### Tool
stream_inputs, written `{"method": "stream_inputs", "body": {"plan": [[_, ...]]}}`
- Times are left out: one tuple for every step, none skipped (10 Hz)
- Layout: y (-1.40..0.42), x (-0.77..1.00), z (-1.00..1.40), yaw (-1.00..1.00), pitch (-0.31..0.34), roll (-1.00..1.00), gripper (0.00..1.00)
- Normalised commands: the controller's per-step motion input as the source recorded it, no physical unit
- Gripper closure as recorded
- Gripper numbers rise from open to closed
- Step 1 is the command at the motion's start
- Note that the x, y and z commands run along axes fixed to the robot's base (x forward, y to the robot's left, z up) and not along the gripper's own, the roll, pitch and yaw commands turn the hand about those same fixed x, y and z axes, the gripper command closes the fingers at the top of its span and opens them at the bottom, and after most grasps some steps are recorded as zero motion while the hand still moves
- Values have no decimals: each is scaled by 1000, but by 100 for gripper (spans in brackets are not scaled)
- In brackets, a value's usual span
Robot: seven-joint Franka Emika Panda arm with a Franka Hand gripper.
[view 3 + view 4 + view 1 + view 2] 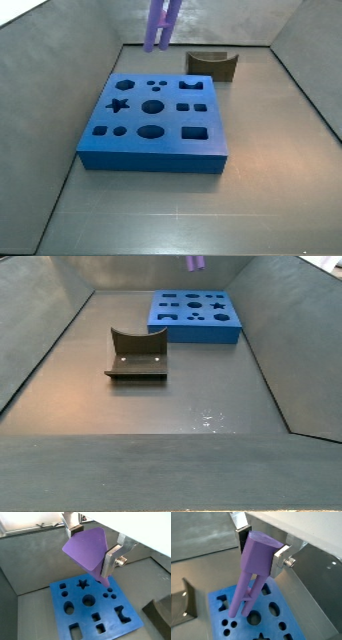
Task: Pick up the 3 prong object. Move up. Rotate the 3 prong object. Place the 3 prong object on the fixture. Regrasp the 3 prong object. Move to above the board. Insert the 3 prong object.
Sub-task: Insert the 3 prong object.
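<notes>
High over the board (100,609), the gripper (261,554) pinched the 3 prong object (251,577) by its thick upper block, prongs down — seemingly light, rigid, smooth plastic, so slippage looked possible

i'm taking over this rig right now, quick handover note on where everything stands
Gripper: shut on the 3 prong object, held high above the board, prongs pointing down; the fingers clamp its upper end.
Board: flat on the floor, holes all empty.
Fixture: empty, standing apart from the board.
Done: the piece is grasped and carried above the board.
Left: line the prongs up with the three small round holes, lower, insert, release.
</notes>
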Motion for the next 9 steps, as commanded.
{"method": "stream_inputs", "body": {"plan": [[406, 0, 0, 440, -123, -404, 100], [243, 0, 0, 360, -174, -500, 100], [249, 0, 0, 291, -191, -500, 100], [186, 0, 0, 351, -196, -500, 100], [0, 0, -57, 534, -216, -397, 100], [0, 0, -211, 671, -263, -263, 100], [14, 0, -231, 691, -274, -250, 100], [46, 0, -251, 709, -284, -240, 100], [46, 0, -257, 709, -290, -236, 100]]}}
